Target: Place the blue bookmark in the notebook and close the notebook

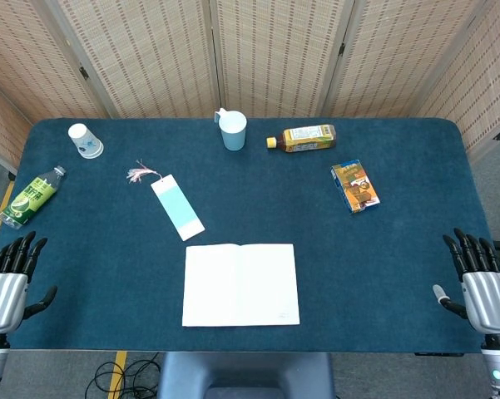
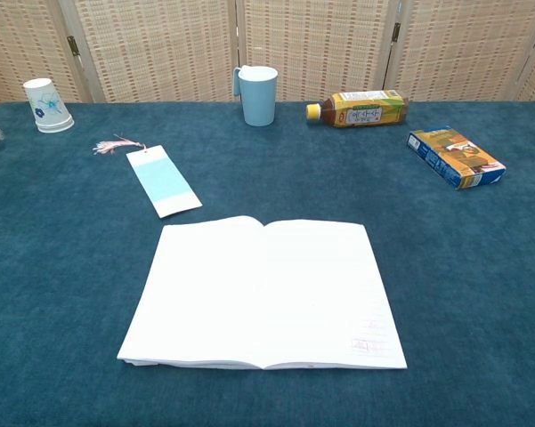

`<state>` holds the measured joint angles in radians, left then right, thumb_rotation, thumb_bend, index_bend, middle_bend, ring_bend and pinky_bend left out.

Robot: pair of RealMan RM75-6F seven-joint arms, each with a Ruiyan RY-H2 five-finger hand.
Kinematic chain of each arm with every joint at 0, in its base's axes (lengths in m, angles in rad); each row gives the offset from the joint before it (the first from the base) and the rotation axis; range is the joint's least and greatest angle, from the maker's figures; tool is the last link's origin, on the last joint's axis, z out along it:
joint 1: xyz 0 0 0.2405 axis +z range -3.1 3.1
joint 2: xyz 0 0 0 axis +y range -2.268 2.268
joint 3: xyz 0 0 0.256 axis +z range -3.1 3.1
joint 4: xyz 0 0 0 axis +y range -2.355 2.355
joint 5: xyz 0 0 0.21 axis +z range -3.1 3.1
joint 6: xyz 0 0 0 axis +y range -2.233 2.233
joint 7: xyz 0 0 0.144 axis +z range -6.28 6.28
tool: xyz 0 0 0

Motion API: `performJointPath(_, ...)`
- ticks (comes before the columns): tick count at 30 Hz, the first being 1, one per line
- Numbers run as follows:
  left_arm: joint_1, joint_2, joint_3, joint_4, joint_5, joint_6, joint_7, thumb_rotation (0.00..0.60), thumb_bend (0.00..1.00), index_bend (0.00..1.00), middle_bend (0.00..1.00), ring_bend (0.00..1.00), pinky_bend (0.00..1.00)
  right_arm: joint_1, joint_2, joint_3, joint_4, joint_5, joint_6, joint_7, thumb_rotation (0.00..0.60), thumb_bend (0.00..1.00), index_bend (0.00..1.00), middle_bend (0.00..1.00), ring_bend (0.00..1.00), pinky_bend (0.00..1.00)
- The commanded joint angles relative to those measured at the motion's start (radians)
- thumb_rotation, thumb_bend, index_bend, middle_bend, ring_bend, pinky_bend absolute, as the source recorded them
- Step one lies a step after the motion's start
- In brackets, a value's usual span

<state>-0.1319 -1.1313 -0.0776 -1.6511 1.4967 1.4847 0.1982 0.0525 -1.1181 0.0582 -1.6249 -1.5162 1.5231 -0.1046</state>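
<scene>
At the lower corners of the head view, our left hand [image 1: 4,287] and right hand [image 1: 482,283] hover spread, holding nothing. Upper left of the open notebook [image 1: 240,284], the thin blue bookmark [image 1: 177,207] lies flat; fingers may slide it away.

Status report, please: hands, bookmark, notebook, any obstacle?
Left hand and right hand open, empty, at near table corners. Blue bookmark flat on the cloth, untouched. Notebook open. Nothing between them.
</scene>
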Motion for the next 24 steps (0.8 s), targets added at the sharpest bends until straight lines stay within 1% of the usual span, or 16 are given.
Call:
performJointPath(1,-0.029,-0.001,-0.014,0.010,0.019,-0.020,-0.024,0.600,0.32,0.13,0.01,0.03,0.13,0.002,0.001,0.000,-0.003,-0.004,-0.001,-0.001,0.600,0.21,0.00,0.00,0.00,0.00)
performJointPath(7,-0.127,0.012,-0.038,0.032,0.066,-0.112,-0.060,0.600,0.32,0.16,0.06,0.06,0.13,0.002,0.011,-0.001,-0.015,-0.018,0.006,-0.007,0.600,0.21,0.00,0.00,0.00,0.00)
performJointPath(10,-0.192,0.015,-0.054,0.042,0.090,-0.172,-0.085,0.600,0.32,0.18,0.09,0.08,0.13,0.001,0.017,-0.001,-0.021,-0.019,0.008,-0.011,0.600,0.21,0.00,0.00,0.00,0.00)
performJointPath(12,-0.230,0.012,-0.062,0.051,0.099,-0.212,-0.094,0.600,0.34,0.20,0.10,0.10,0.13,0.000,0.019,-0.001,-0.025,-0.023,0.009,-0.013,0.600,0.21,0.00,0.00,0.00,0.00)
performJointPath(15,-0.297,0.009,-0.073,0.062,0.105,-0.289,-0.104,0.600,0.39,0.20,0.12,0.10,0.13,0.000,0.024,-0.003,-0.032,-0.031,0.013,-0.018,0.600,0.21,0.00,0.00,0.00,0.00)
performJointPath(17,-0.349,0.003,-0.081,0.072,0.101,-0.354,-0.116,0.600,0.42,0.20,0.13,0.10,0.13,-0.001,0.027,-0.005,-0.038,-0.034,0.013,-0.021,0.600,0.21,0.00,0.00,0.00,0.00)
performJointPath(20,-0.412,-0.005,-0.093,0.087,0.083,-0.435,-0.113,0.600,0.43,0.20,0.14,0.10,0.13,-0.001,0.032,-0.005,-0.044,-0.036,0.013,-0.026,0.600,0.21,0.00,0.00,0.00,0.00)
performJointPath(24,-0.489,-0.028,-0.112,0.105,0.031,-0.542,-0.111,0.600,0.46,0.20,0.14,0.10,0.13,-0.002,0.033,-0.006,-0.050,-0.038,0.015,-0.031,0.600,0.21,0.00,0.00,0.00,0.00)
